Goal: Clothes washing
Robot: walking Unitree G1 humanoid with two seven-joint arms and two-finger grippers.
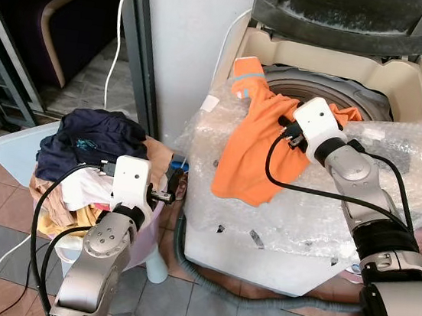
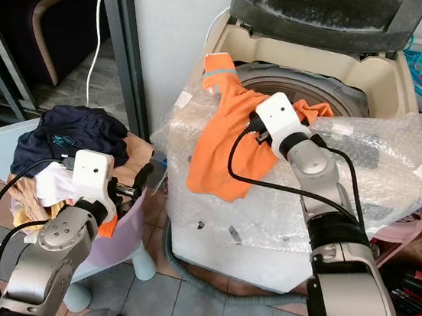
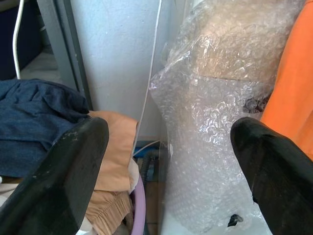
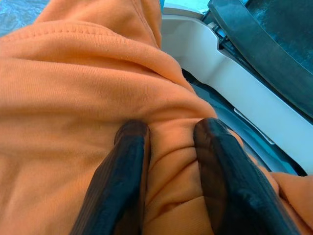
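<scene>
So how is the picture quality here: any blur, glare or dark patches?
Both eye views are sharp and daylit, with glare on the clear bubble wrap; left wrist view has the left claw's fingers soft; right wrist view is crisp on the orange garment.

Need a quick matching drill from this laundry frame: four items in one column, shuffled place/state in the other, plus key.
Items:
1. orange garment
2. right gripper
3. left gripper
4. navy garment

States:
A. on top of the pile in the laundry basket
B. jaws open, holding nothing
C. draped over the washing machine rim
D. fingers apart over the orange cloth

Pairs: 1-C, 2-D, 3-B, 4-A
</scene>
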